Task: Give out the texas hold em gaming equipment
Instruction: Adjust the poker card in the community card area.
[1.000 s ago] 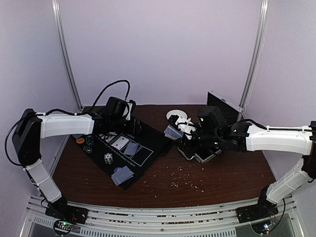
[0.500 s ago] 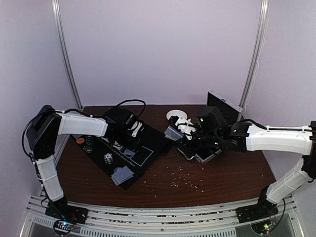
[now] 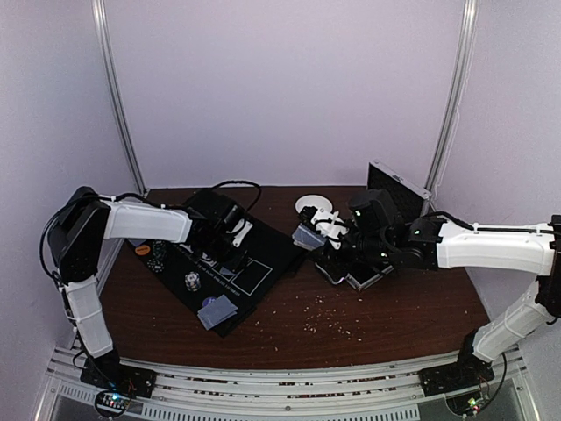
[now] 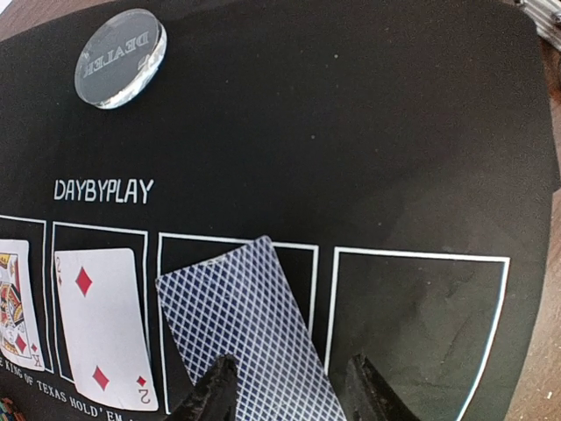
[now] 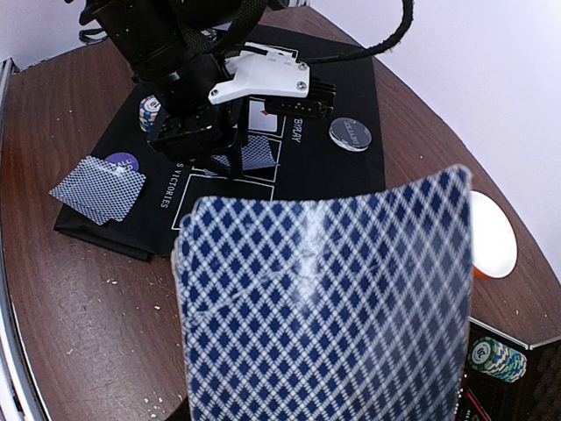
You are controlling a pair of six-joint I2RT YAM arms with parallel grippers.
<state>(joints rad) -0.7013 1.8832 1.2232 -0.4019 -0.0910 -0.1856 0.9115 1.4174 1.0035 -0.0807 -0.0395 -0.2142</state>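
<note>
My left gripper (image 4: 287,373) is low over the black mat (image 4: 368,132), open over the near end of a face-down blue-backed playing card (image 4: 241,320) that lies skewed across the third white box. A two of diamonds (image 4: 101,326) and a king (image 4: 13,303) lie face up in the boxes to its left. The clear dealer disc (image 4: 120,58) rests farther back. My right gripper (image 3: 308,235) hangs beside the mat's right corner, shut on a deck of cards (image 5: 324,307) that hides its fingers. Two face-down cards (image 3: 217,309) and a purple disc (image 5: 121,161) lie at the mat's near end, with a chip stack (image 3: 191,281) beside them.
A white bowl with an orange rim (image 3: 313,205) stands at the back centre. The silver case (image 3: 396,189) stands open behind the right arm, with chip rows (image 5: 498,358) under it. An orange disc (image 3: 142,249) and dark chips (image 3: 158,254) lie on the mat's left end. Crumbs dot the wood.
My left arm has swung right from the mat's back-left to the third box, and its jaws are open over the face-down card. The right arm has held still with the deck.
</note>
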